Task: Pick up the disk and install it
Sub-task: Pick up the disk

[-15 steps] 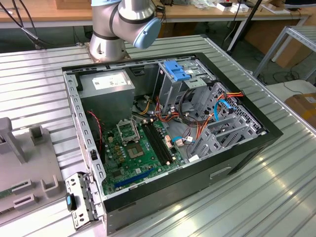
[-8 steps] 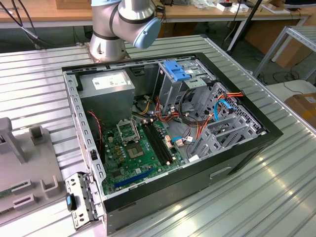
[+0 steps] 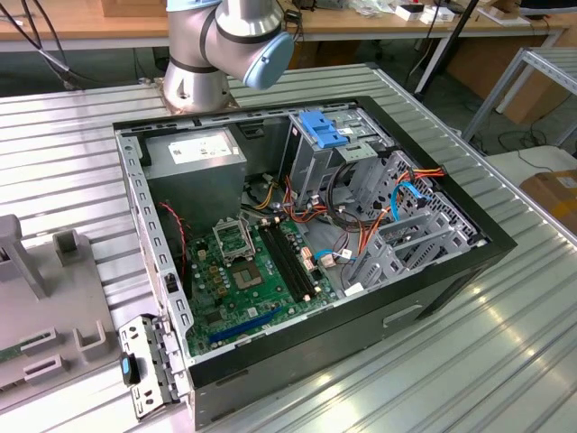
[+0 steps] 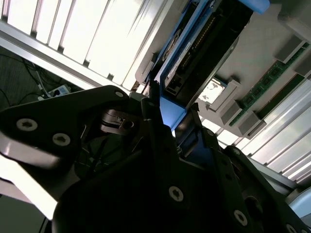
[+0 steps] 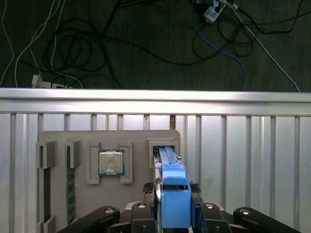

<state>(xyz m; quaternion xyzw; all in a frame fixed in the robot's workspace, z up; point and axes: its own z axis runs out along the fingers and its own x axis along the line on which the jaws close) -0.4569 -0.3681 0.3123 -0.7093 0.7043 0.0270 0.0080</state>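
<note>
Tabletop of ribbed aluminium [image 3: 505,361] carries an open black desktop computer case [image 3: 315,347], lying on its side with the interior facing up. Inside the case sit a green rectangular motherboard [image 3: 239,280], a grey metal power-supply box with a white label [image 3: 194,158] and a metal drive cage topped by a blue plastic latch [image 3: 326,129]. The base and lower joints of the silver-and-blue robot arm [image 3: 225,36] stand just beyond the far edge of the case.

A grey plastic fixture tray [image 3: 54,298] lies on the tabletop on the exterior view's left, apart from the case. In the first wrist view the same tray [image 5: 112,138] holds four parts in separate pockets:

1. The disk [image 5: 174,187], a flat hard drive in a blue plastic bracket, stands on edge, its far end in a slot of the tray.
2. A square silver processor chip [image 5: 111,162] lies flat in the pocket beside the disk's slot.
3. Two long green memory sticks lie nearer the tray's other end.

The black two-finger gripper [image 5: 173,199] straddles the near end of the disk, with one finger pressed against each side of the blue bracket. In the second wrist view the gripper [image 4: 171,114] pinches the blue end of the disk [image 4: 204,43] likewise.
</note>
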